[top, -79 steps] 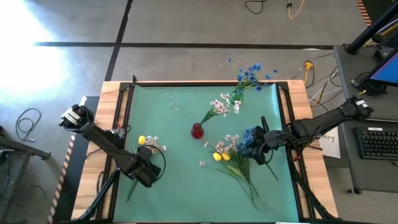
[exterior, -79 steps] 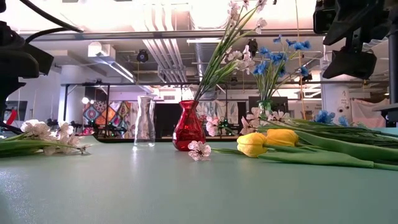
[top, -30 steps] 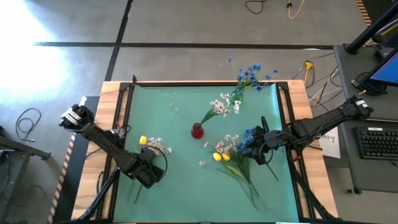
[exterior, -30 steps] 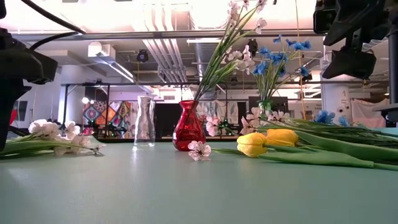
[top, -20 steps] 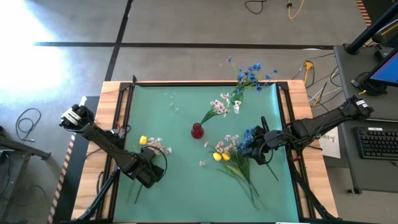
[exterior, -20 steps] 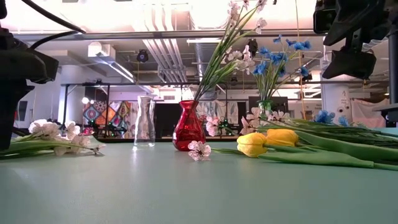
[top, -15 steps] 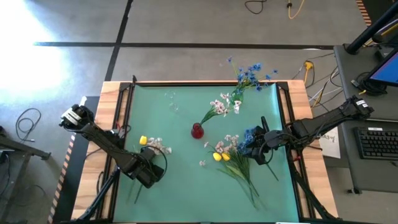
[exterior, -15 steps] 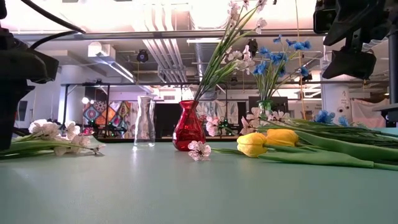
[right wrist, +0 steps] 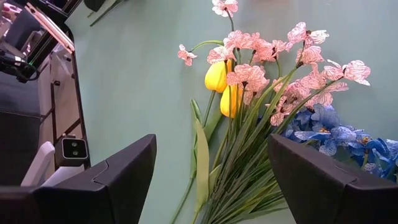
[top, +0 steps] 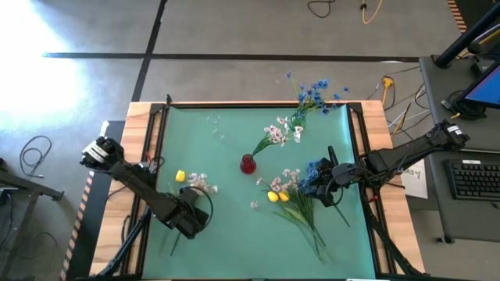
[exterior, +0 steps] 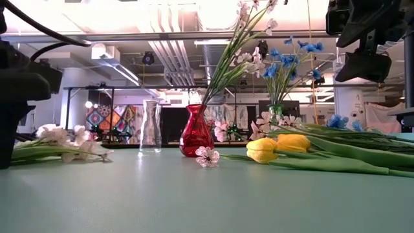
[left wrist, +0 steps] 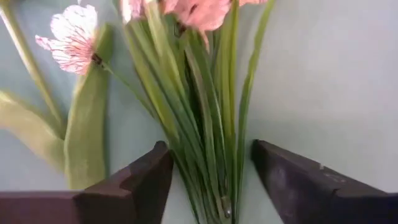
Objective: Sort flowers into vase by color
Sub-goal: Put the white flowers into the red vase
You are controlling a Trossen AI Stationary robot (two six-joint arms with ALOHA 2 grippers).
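Between the left pincer's (left wrist: pixel 208 180) parted fingers lie the pinkish-white spray's green stems (left wrist: pixel 199 124), not yet clenched.

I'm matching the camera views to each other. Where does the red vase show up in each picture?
High view: the red vase stands mid-table, just above centre.
Low view: the red vase stands left of centre, holding pinkish-white blossoms.
Left wrist view: not in it.
Right wrist view: not in it.
Shared landmark: the yellow tulips, lying on the green mat.
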